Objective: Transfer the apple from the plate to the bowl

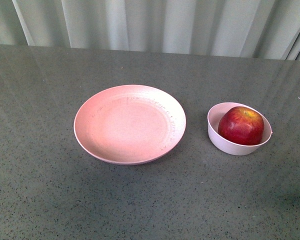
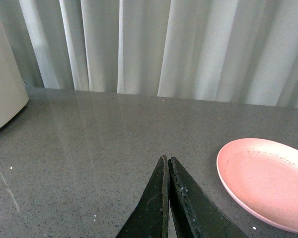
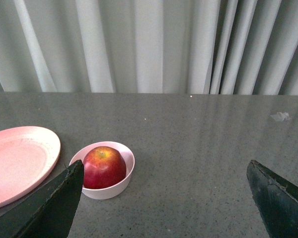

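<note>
Two grippers show only in their own wrist views, and neither holds anything. The left gripper (image 2: 166, 159) has its jaws pressed together, tips meeting over bare table (image 2: 89, 148), with the plate (image 2: 268, 183) off to one side and not touched. The right gripper (image 3: 164, 168) is spread wide, its two dark fingers (image 3: 49, 208) framing the scene, well back from the bowl (image 3: 124, 161) and above the table.

Outward from there, the apple (image 1: 241, 125) already sits in the bowl (image 1: 215, 132), filling most of it and rising above the rim. The bowl stands just beside the plate (image 1: 129, 124), apart from it, and the plate is empty. By that layout I judge the transfer done, with nothing left but to leave things alone.

As for handling: the apple looks firm, fairly heavy for its size, and glossy, so probably slippery under hard pads. A hold across its widest middle, fingers on opposite flanks, would suit it best; pinching near the stem dip would let it squirt out. With the bowl wall close around it, only the upper half is free to grip. The bowl seems to lean slightly toward its right side in the front view, though that may be perspective; it looks light and could tip or slide if nudged
</note>
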You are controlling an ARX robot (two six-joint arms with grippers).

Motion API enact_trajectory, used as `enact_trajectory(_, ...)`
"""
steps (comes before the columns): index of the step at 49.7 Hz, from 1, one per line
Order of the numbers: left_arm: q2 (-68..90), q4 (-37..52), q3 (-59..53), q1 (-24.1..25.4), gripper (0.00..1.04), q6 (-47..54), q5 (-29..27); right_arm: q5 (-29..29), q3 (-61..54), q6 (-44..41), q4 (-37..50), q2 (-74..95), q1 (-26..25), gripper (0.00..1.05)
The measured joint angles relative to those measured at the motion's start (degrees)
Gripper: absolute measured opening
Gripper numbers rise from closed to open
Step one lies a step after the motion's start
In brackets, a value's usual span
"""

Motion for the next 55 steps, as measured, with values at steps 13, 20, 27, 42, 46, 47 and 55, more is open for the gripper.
enact_trajectory(13,-9.5,-10.5,0.0,0.0,0.02,0.1,0.0,0.0,0.0,0.0,0.0,0.0,0.0,0.96)
enact_trajectory(20,-9.6,-10.5,0.0,0.0,0.02,0.1,0.0,0.0,0.0,0.0,0.0,0.0,0.0,0.96)
enact_trajectory(27,-9.6,-10.5,0.0,0.0,0.02,0.1,0.0,0.0,0.0,0.0,0.0,0.0,0.0,0.96)
enact_trajectory(42,-9.6,-10.5,0.0,0.0,0.08,0.1,0.0,0.0,0.0,0.0,0.0,0.0,0.0,0.96)
enact_trajectory(46,-9.6,-10.5,0.0,0.0,0.23,0.1,0.0,0.0,0.0,0.0,0.0,0.0,0.0,0.96)
enact_trajectory(47,-9.6,-10.5,0.0,0.0,0.24,0.1,0.0,0.0,0.0,0.0,0.0,0.0,0.0,0.96)
enact_trajectory(55,-9.6,-10.5,0.0,0.0,0.55,0.1,0.0,0.0,0.0,0.0,0.0,0.0,0.0,0.96)
